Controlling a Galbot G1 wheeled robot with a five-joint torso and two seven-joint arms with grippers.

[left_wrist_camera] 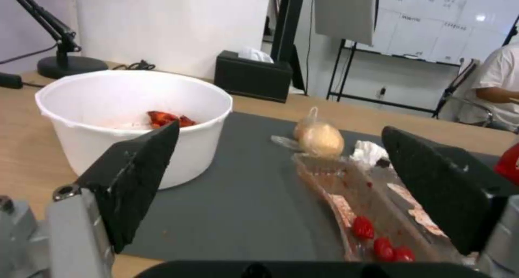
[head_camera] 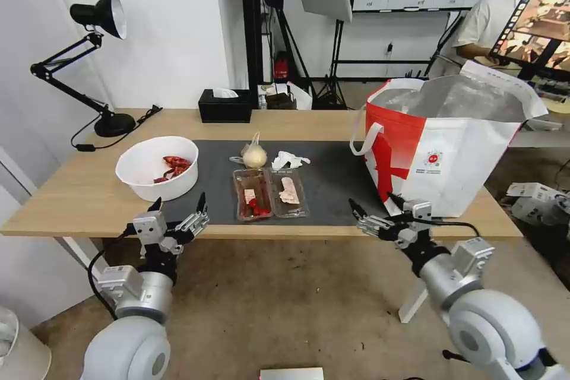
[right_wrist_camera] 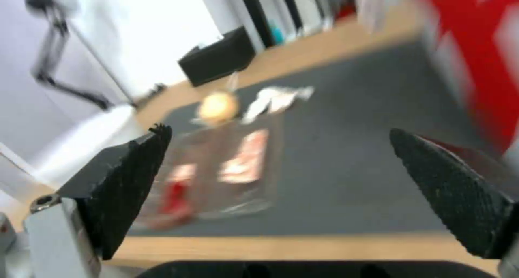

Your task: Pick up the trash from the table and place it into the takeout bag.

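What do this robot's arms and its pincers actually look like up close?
Both arms are smooth, rounded silver-grey metal segments with boxy grey blocks at the wrists and thin black cables looping alongside. The left gripper and right gripper each carry two black, pointed, wedge-shaped fingers with a finely textured inner face, mounted on grey bases.

A black lamp [head_camera: 89, 65] stands at ten o'clock, its cord [head_camera: 113, 136] trailing beside it. A black tissue box [head_camera: 225, 105] sits at twelve o'clock, white tissue poking out.
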